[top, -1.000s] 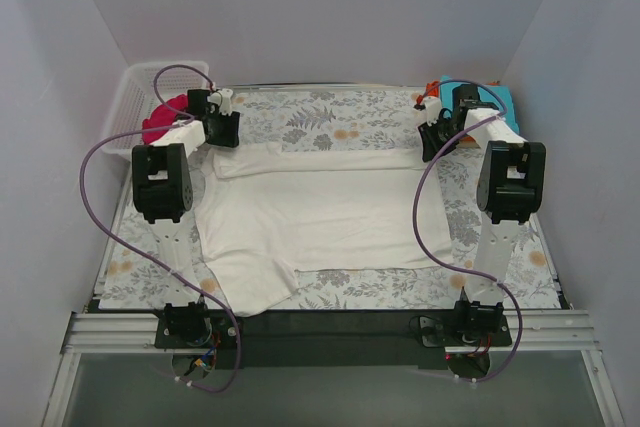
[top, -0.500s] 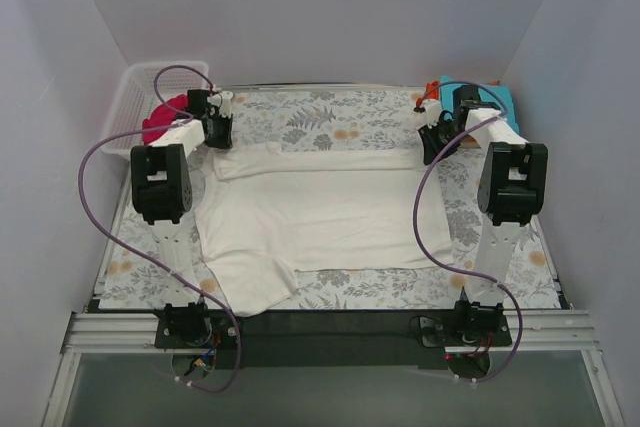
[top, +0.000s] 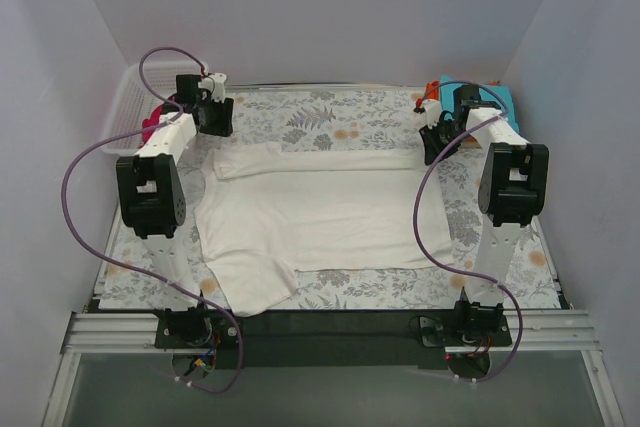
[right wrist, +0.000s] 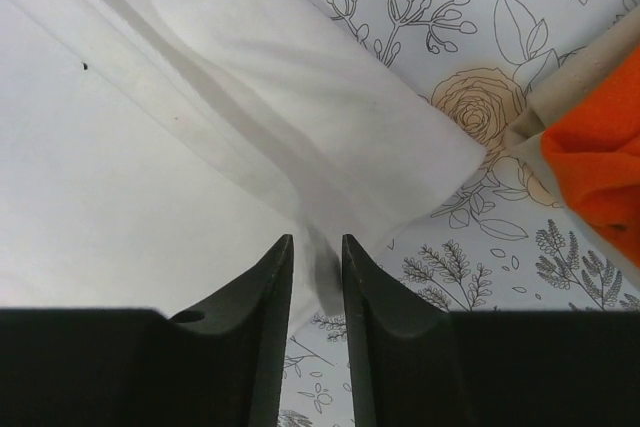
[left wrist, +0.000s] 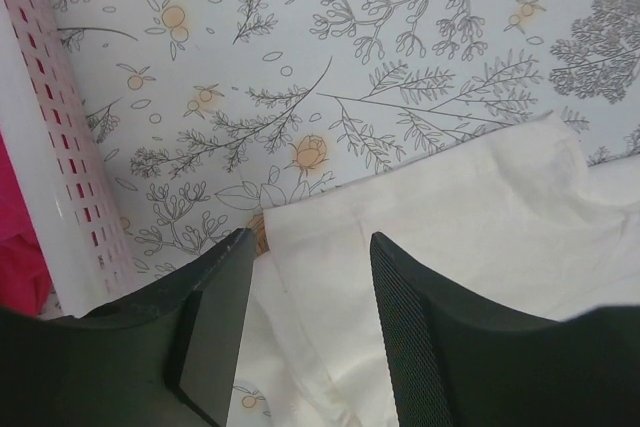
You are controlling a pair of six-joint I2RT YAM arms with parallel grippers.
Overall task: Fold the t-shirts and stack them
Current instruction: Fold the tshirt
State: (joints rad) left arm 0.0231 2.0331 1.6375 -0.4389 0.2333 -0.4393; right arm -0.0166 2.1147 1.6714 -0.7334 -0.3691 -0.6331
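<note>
The large off-white t-shirt [top: 310, 212] lies spread flat on the floral table covering, its far edge folded over. My left gripper [top: 215, 122] hangs open and empty just above the shirt's far-left corner [left wrist: 450, 217]; its jaws [left wrist: 308, 247] stand wide apart. My right gripper [top: 431, 145] is at the shirt's far-right corner, its jaws [right wrist: 316, 242] nearly closed with a fold of the off-white cloth [right wrist: 150, 167] between them. A magenta shirt [top: 155, 127] lies in the basket. Teal [top: 497, 99] and orange [top: 430, 95] shirts sit at the far right.
The white mesh basket [top: 128, 99] stands at the far-left corner, its wall close to my left gripper in the left wrist view [left wrist: 60, 147]. The orange shirt [right wrist: 600, 157] lies just right of my right gripper. White walls enclose the table on three sides.
My left gripper has let go of the shirt's far-left corner and moved up and back towards the basket. The right arm and the shirt have stayed in place.
</note>
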